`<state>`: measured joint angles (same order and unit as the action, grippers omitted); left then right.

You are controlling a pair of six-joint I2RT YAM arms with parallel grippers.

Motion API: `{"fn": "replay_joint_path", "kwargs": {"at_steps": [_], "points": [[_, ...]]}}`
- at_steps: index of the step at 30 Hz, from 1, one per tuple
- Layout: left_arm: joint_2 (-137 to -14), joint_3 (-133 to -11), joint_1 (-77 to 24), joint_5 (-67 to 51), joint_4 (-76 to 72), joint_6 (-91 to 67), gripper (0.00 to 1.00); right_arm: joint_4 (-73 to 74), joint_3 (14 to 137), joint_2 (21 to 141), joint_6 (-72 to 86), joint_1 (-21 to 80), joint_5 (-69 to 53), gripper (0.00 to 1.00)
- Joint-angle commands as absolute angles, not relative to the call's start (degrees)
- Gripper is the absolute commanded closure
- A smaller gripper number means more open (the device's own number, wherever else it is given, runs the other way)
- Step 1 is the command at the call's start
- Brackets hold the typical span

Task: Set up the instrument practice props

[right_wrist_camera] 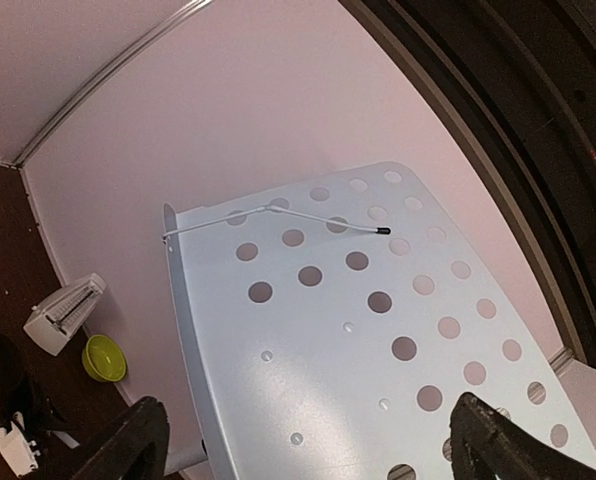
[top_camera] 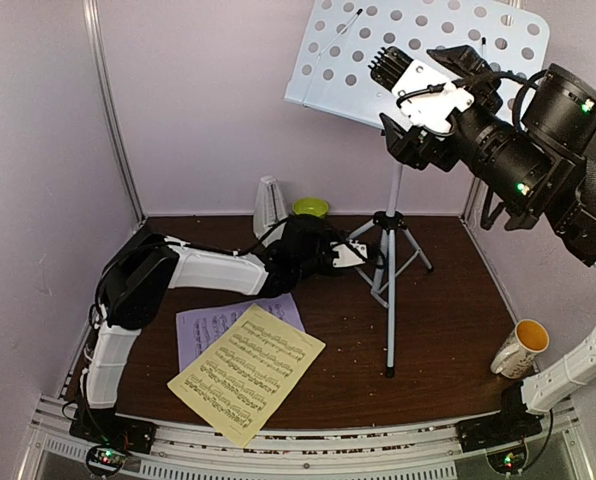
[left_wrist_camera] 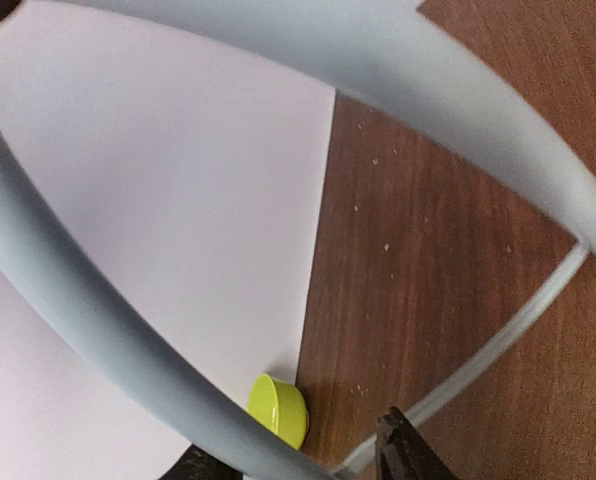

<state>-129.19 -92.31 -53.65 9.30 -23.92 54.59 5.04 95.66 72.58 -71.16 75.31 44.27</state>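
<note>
right claw [right_wrist_camera: 313, 440] agape near music stand [right_wrist_camera: 318, 370]

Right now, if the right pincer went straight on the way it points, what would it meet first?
The white perforated music stand. Its tray fills the wrist view straight ahead of the open right pincer. Depth is hard to judge, but nothing shows between them.

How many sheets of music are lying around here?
2. A yellow sheet lies at the front left of the table, and a lilac sheet sits partly under it, just behind. None shows on the music stand; more could hide under the yellow one.
</note>
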Motion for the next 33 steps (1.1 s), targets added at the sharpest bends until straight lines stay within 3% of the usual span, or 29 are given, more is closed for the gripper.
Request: {"fn": "replay_joint_path", "kwargs": {"at_steps": [1,6,11,20,33], "points": [[-128.9,-86.5,-54.6,9.1,-16.0,59.7,0.51,6.6,93.0,69.6,-62.8,77.2,42.4,0.01],[-125.6,-82.5,-54.7,10.1,-19.0,58.7,0.37,10.7,89.8,67.4,-55.5,78.5,40.7,0.00],[-122.1,-78.6,-54.6,10.7,-20.7,56.0,0.32,17.5,87.8,64.9,-45.1,79.0,36.8,0.00],[-115.5,-74.8,-52.9,3.8,-16.3,46.5,0.34,21.6,77.9,59.1,-26.9,79.4,31.5,0.01],[-112.5,-81.4,-46.3,-13.5,-2.0,28.2,0.36,17.3,59.0,55.6,0.9,79.3,37.0,0.06]]}}
